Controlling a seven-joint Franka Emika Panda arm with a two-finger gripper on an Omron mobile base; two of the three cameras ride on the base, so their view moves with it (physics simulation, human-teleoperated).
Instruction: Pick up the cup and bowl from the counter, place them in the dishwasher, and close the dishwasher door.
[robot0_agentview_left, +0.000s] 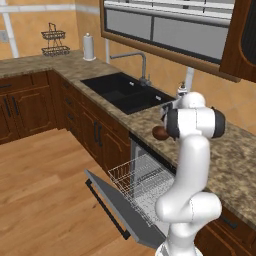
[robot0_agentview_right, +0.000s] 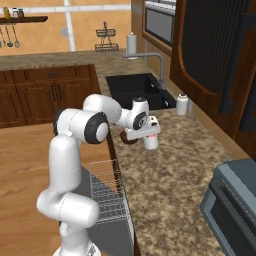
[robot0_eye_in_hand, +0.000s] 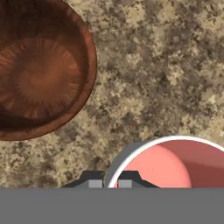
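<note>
The hand is seen low over the table, closed narrow on the rim of the cup. In the hand view the two dark fingertips are pinched on the white wall at the cup's near edge, and its pink inside is shown from above. The cup is stood upright on the speckled table, near the front edge and on the near side of the sink. The bowl is set just beside the cup, apart from it, also on the table; in the left base view the bowl is partly hidden by the arm. Below the table edge the dishwasher door is dropped open and the white wire rack is pulled out over it
</note>
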